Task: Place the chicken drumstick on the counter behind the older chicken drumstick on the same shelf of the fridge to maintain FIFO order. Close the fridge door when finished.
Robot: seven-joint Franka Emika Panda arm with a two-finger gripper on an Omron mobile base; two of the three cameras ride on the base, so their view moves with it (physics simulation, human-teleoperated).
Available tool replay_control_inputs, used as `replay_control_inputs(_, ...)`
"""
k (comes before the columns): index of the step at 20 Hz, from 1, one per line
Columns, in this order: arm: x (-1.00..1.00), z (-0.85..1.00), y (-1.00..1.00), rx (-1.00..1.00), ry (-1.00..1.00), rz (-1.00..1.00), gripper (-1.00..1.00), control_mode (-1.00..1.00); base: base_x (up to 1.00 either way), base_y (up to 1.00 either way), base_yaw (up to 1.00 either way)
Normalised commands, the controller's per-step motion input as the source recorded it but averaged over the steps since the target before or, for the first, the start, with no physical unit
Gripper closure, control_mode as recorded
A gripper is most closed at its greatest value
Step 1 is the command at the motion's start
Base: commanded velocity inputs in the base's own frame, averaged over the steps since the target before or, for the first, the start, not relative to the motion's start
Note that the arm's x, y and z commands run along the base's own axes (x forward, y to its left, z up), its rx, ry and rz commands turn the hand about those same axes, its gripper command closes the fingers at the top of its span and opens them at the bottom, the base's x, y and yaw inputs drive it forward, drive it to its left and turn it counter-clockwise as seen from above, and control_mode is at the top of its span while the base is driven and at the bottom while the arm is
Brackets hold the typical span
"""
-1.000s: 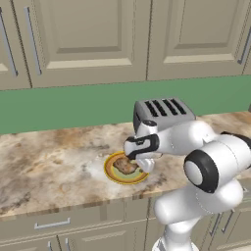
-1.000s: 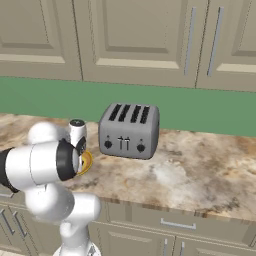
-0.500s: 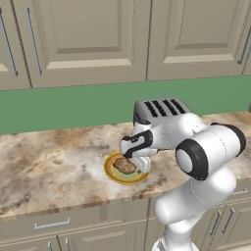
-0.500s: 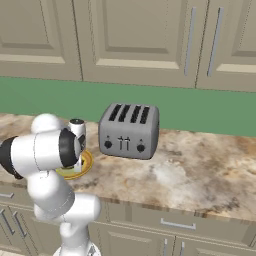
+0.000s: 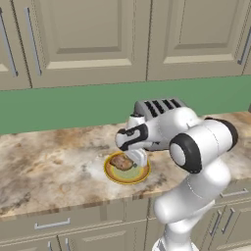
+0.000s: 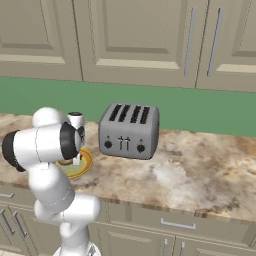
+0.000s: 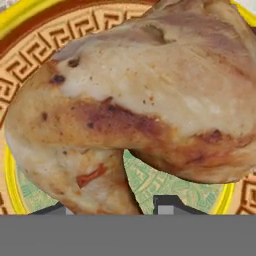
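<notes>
Chicken drumstick (image 7: 135, 105) lengthwise just above plate (image 5: 112, 171), between fingers (image 7: 172, 204)

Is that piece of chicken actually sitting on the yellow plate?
Not touching. The left base view shows the chicken raised just off the plate; the hand view shows it between the fingers, the plate below it.

Tan-brown chicken drumstick (image 7: 135, 95), yellow key-patterned plate (image 7: 30, 35)
</notes>
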Motion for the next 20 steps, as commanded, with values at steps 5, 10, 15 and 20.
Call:
replay_control_inputs(5,-0.65,0.32,0.0,0.0,-0.27,-0.04,1.0,-1.0,0.0,0.0,0.0)
replay_control_inputs(10,-0.78,0.54,0.0,0.0,-0.3,-0.03,1.0,-1.0,0.0,0.0,0.0)
replay_control_inputs(15,-0.49,0.87,0.0,0.0,-0.26,-0.08,1.0,-1.0,0.0,0.0,0.0)
replay_control_inputs(20,-0.44,0.99,0.0,0.0,-0.22,-0.06,1.0,-1.0,0.0,0.0,0.0)
